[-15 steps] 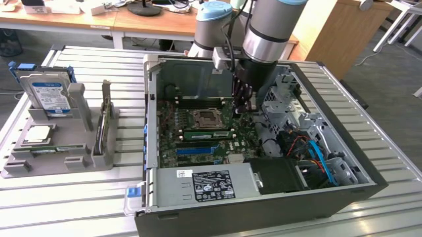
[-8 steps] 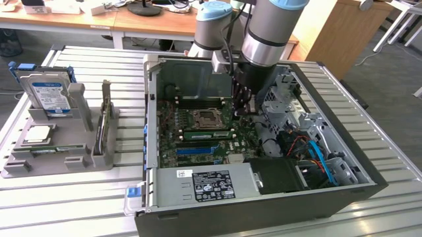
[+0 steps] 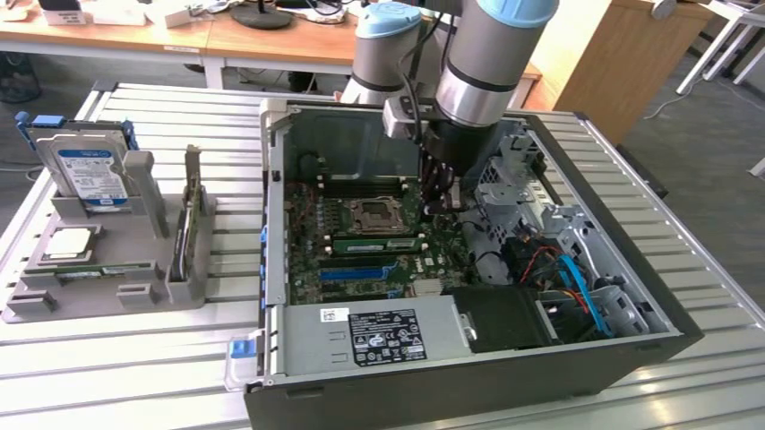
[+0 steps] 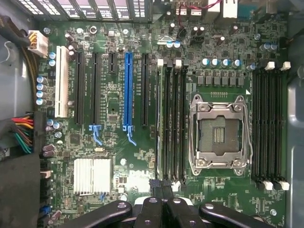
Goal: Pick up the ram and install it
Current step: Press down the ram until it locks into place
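The open computer case (image 3: 278,296) lies on the table with its motherboard (image 4: 118,107) facing up. A long green ram (image 3: 380,243) with a white label sits along the memory slots beside the empty CPU socket (image 3: 373,215). My gripper (image 3: 439,202) hangs inside the case above the board, a little towards the exterior view's right of the socket. In the wrist view my gripper (image 4: 161,187) is shut, fingertips pressed together with nothing visible between them, over one end of the slot bank (image 4: 172,121) next to the socket (image 4: 218,133).
A grey parts holder (image 3: 36,309) at the exterior view's left carries a blue-labelled hard drive (image 3: 90,170), a silver CPU chip (image 3: 70,244) and another green stick (image 3: 185,235) standing on edge. The power supply (image 3: 371,336), drive cage (image 3: 526,184) and cables (image 3: 574,278) crowd the case.
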